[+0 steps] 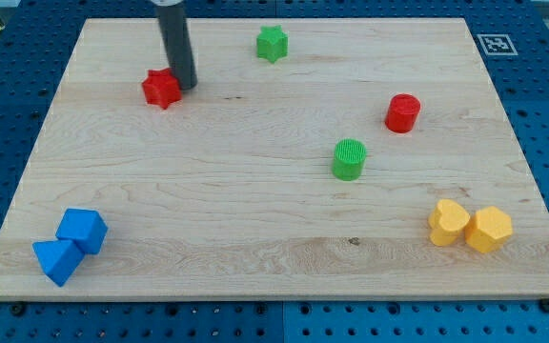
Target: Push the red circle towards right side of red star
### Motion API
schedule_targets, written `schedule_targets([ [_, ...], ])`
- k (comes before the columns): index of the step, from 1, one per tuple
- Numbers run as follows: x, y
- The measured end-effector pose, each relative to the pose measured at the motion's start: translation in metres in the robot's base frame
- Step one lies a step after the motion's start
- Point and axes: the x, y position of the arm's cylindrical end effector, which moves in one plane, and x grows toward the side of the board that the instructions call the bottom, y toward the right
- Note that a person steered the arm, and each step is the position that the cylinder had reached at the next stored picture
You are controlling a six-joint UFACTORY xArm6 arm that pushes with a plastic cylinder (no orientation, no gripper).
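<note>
The red circle (402,112), a short red cylinder, stands on the wooden board toward the view's right. The red star (161,89) lies toward the view's top left. My tip (184,85) is right beside the red star, at its right edge, seemingly touching it. The red circle is far to the right of both the star and my tip.
A green star (273,43) lies near the top middle. A green cylinder (349,159) stands left of and below the red circle. Two yellow blocks (448,223) (489,229) sit at the bottom right. Two blue blocks (83,230) (56,259) sit at the bottom left.
</note>
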Motion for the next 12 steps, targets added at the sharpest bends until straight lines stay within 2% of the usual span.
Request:
schedule_targets([
  [1, 0.010, -0.035],
  [3, 0.020, -0.069],
  [4, -0.001, -0.080],
  [7, -0.008, -0.082],
  [8, -0.015, -0.041],
  [11, -0.006, 0.313],
  [12, 0.046, 0.329],
])
